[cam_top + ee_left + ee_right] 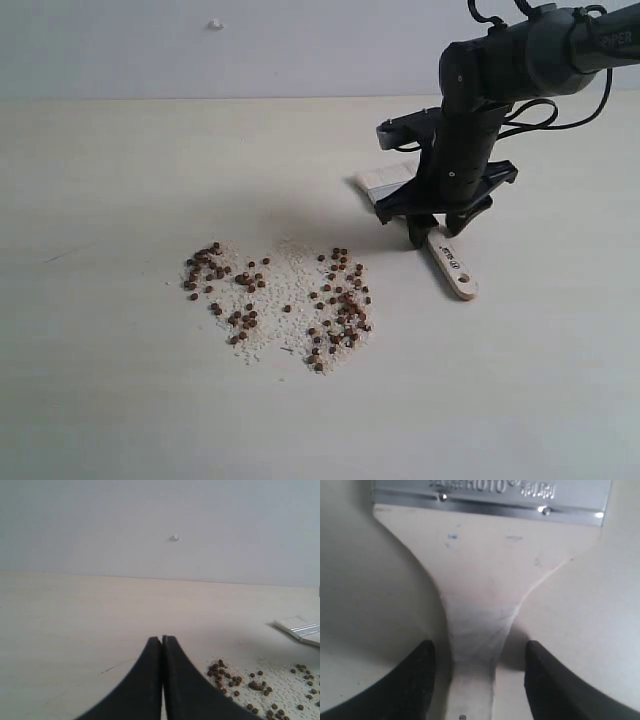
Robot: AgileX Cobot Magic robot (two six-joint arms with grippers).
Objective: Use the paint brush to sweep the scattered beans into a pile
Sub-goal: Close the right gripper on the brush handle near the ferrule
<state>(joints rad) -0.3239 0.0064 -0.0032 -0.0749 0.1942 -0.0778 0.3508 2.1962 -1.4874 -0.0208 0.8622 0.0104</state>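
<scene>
Reddish-brown beans (340, 300) lie scattered in two patches over off-white crumbs at the table's middle; the left patch (215, 275) is looser. Some beans (222, 672) show in the left wrist view. The paint brush (455, 268) lies flat to the right of them, with its handle end toward the front and its bristles (385, 182) toward the back. My right gripper (436, 232) stands open over the handle (475, 645), one finger on each side and a gap on both. The silver ferrule (492, 494) lies beyond the fingers. My left gripper (162, 639) is shut and empty, well above the table.
A pale wall (250, 45) rises behind the table, with a small white fleck (215, 23) on it. The off-white crumbs (290, 275) spread between and under the bean patches. Bare tabletop (100, 180) lies left of and in front of the beans.
</scene>
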